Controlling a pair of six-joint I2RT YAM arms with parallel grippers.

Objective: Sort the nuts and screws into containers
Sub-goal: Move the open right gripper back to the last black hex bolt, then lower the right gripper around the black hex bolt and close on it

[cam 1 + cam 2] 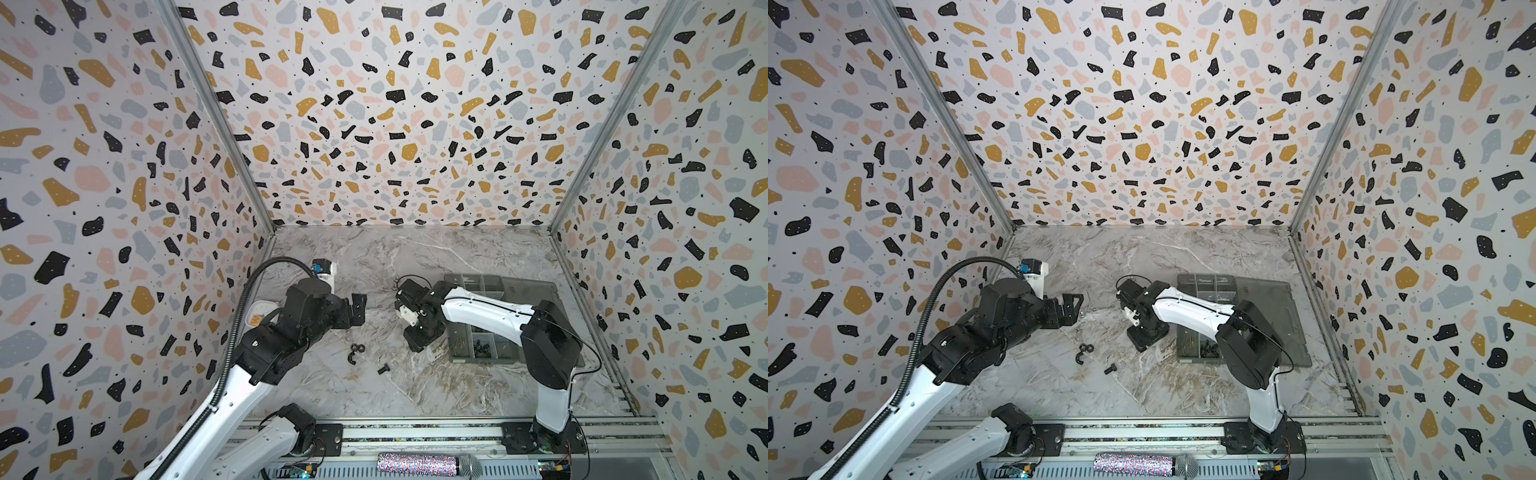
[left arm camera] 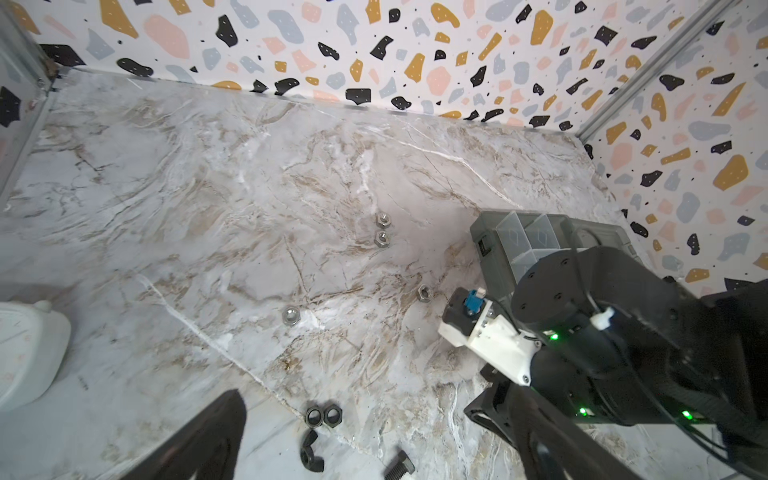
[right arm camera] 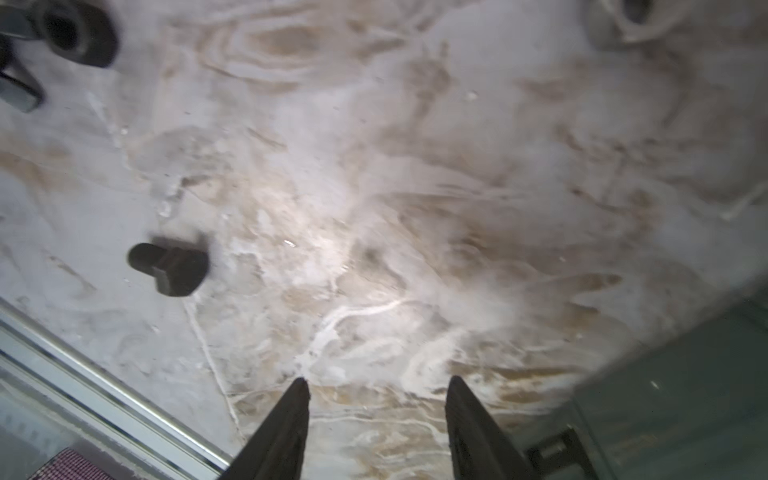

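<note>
Two black hex nuts, a black wing nut and a short black screw lie loose mid-table. Several silver nuts are scattered farther back. The grey organiser's containers hold brass screws and black pieces. My left gripper hovers wide open behind the black nuts. My right gripper points down beside the organiser's left edge. It is open, with only bare marble between its fingers.
A white dish sits against the left wall, partly behind my left arm. The organiser's open lid lies flat to the right. Patterned walls close in three sides, and a metal rail runs along the front.
</note>
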